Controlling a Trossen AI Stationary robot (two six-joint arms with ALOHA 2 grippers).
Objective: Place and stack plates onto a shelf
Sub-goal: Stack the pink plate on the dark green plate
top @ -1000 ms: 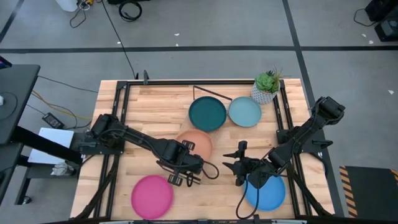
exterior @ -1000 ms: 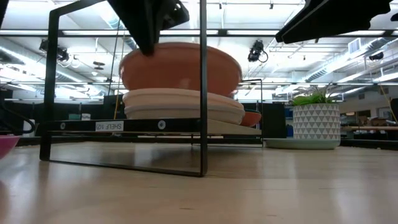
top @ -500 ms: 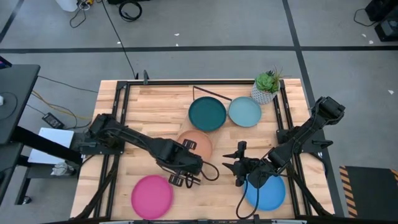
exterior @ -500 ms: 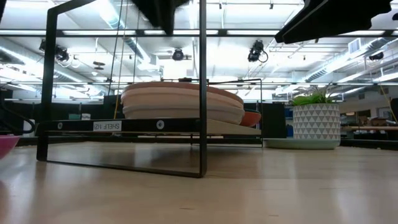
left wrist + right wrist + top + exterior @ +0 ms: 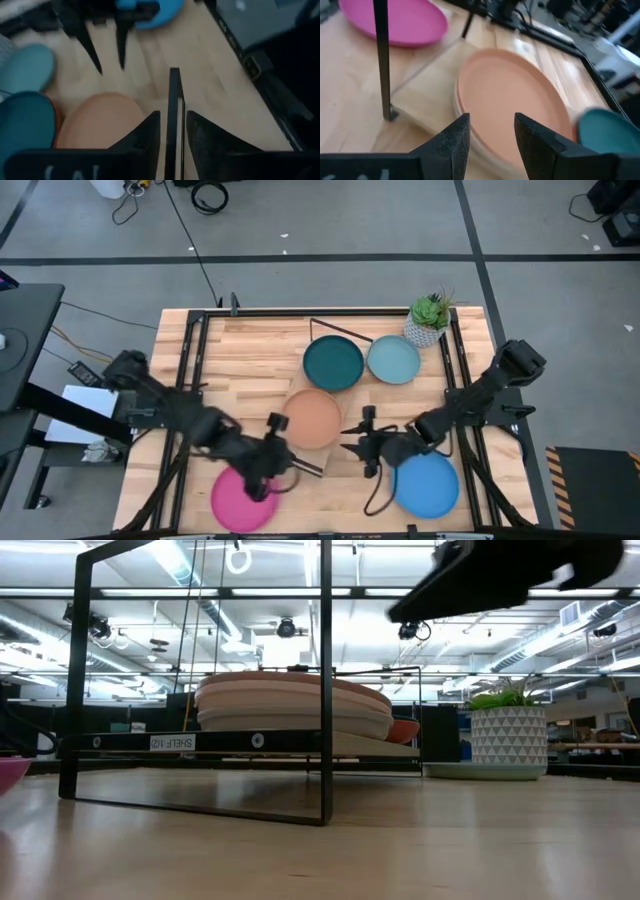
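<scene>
The orange plate (image 5: 312,418) lies on top of a stack of cream and tan plates (image 5: 290,708) on the shelf (image 5: 240,741). My left gripper (image 5: 283,452) is open at the shelf's near left corner, and the frame's black bar (image 5: 173,115) shows in the gap between its fingers. My right gripper (image 5: 352,448) stands open just right of the stack, pointing at the orange plate (image 5: 510,100). The pink plate (image 5: 240,498) and the bright blue plate (image 5: 427,485) lie flat on the table near its front edge.
A dark teal plate (image 5: 333,363) and a light blue plate (image 5: 393,359) lie side by side beyond the stack. A potted plant (image 5: 428,320) stands at the far right. The shelf's thin black frame posts (image 5: 381,55) rise around the stack. The tabletop is bare at the far left.
The orange plate, held above the stack a second ago, has come down onto it and lies there. My left gripper has let go and drawn back toward the table's near left, toward the pink plate. My right gripper has moved left toward the shelf.
</scene>
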